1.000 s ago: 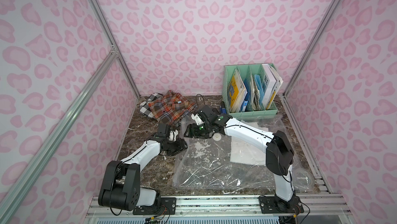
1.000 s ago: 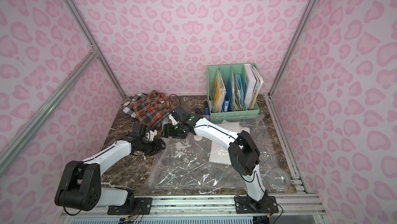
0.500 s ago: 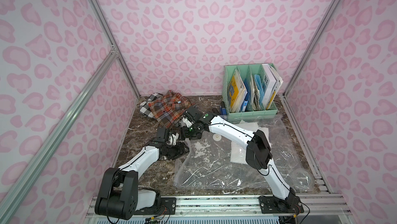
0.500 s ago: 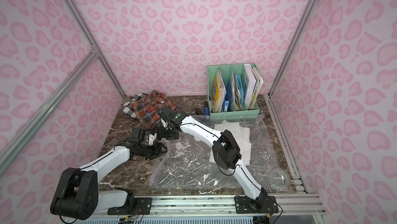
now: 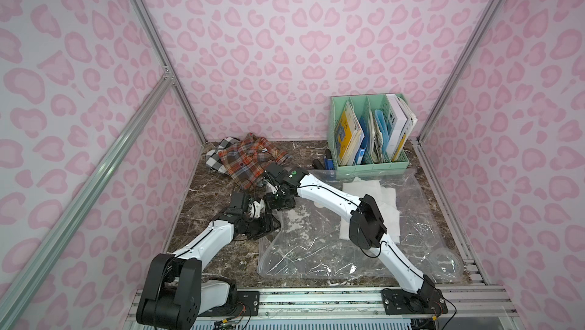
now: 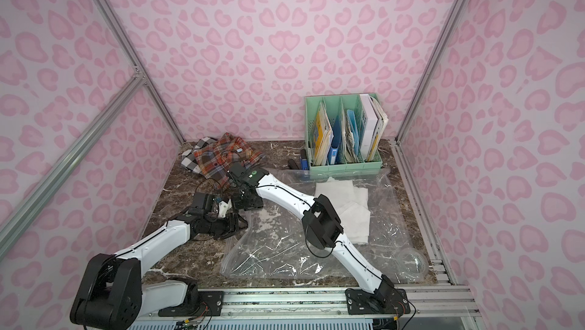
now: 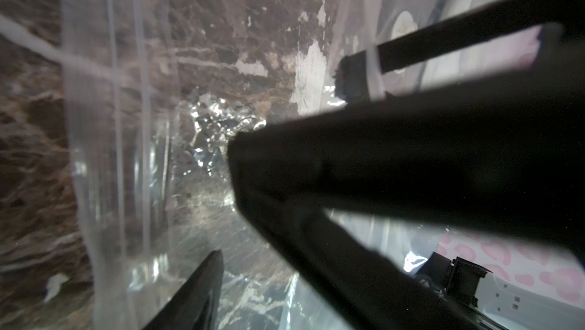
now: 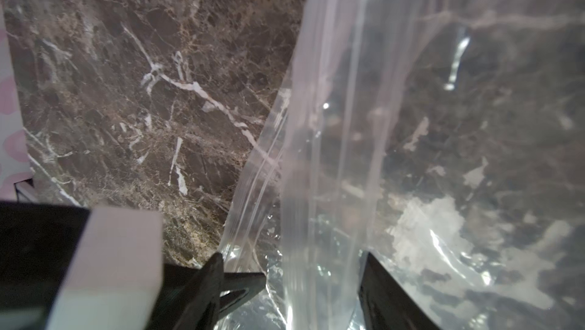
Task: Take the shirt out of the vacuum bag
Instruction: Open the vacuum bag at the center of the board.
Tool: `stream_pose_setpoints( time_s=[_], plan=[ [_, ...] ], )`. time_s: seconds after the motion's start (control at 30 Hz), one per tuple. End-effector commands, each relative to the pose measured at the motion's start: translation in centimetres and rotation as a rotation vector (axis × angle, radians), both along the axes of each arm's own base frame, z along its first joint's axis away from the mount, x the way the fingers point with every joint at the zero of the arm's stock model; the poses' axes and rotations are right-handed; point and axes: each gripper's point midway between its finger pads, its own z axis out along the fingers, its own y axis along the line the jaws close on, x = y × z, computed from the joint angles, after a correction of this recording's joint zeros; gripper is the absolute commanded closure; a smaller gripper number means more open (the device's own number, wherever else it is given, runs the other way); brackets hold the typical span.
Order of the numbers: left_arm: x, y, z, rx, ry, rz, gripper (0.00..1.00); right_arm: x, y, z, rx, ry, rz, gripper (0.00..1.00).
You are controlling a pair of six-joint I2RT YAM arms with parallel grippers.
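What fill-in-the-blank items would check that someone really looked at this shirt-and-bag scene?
1. The plaid shirt lies ___ the vacuum bag, not in it.
2. The slotted file organizer is ___ in colour.
3. In the right wrist view, the bag's zip edge passes ___ the two fingers of the right end effector.
Missing words: outside; green; between.
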Motion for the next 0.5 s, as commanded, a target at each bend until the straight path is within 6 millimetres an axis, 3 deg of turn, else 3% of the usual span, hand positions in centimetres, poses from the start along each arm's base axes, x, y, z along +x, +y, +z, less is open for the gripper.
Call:
stream_pose_setpoints(
  time_s=[0.0,0.07,0.17,0.3,0.33,0.47],
  plan=[
    [0.4,-0.4,0.8,-0.024,-0.034,-0.018,0.36,-0.1,-2.3,-1.3,-0.116,-0.010,0.000,0.36],
    [0.4,-0.5,1.0,-0.024,-0.039,-0.020,0.36,0.2,-2.9,-1.5,-0.147,-0.028,-0.007,0.43],
    [0.4,-0.4,0.8,-0.013,-0.038,-0.028,0.36,0.9,-3.3,-1.2,-0.157,-0.051,-0.027,0.59],
    [0.8,0.4,0.5,0.042,-0.020,-0.005,0.36,1.5,-2.6,1.1,-0.099,-0.087,-0.053,0.96],
    [1.0,0.8,0.5,0.064,-0.017,0.011,0.36,1.7,-2.5,2.0,-0.082,-0.101,-0.060,1.00],
    [2.3,2.5,1.1,0.131,-0.017,0.101,0.31,2.1,-2.7,4.2,-0.045,-0.123,-0.083,1.00]
  ],
)
